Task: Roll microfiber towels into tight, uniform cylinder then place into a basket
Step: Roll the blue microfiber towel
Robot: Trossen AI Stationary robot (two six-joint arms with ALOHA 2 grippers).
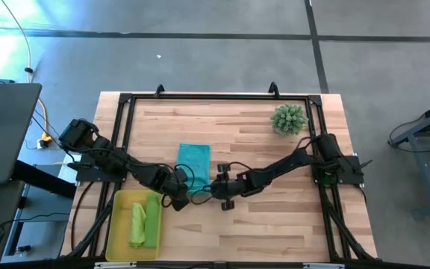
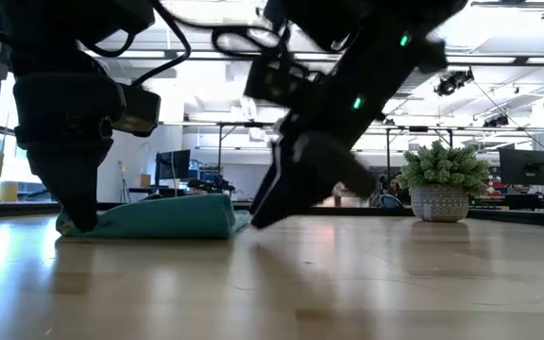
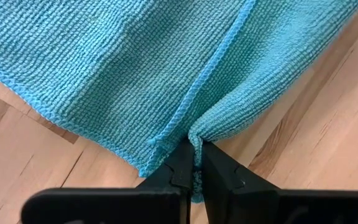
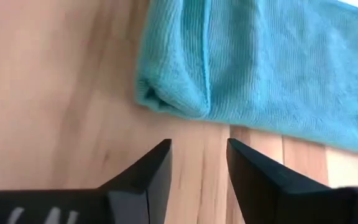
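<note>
A: Starting big: the tabletop point(image 1: 275, 217) fills mid-frame in the high view, with the basket point(image 1: 118, 232) at lower left holding two green towels point(image 1: 144, 224), seemingly rolled.

B: And the teal towel point(image 1: 194, 161)?

A: Lying centre frame, near edge partly folded, probably so rolling can begin there.

B: The fingers?

A: The left gripper point(image 3: 196, 169) pinches that towel's hem shut, likely anchoring it. The right gripper point(image 4: 197, 163) stands open just beside the folded corner, touching nothing.
</note>
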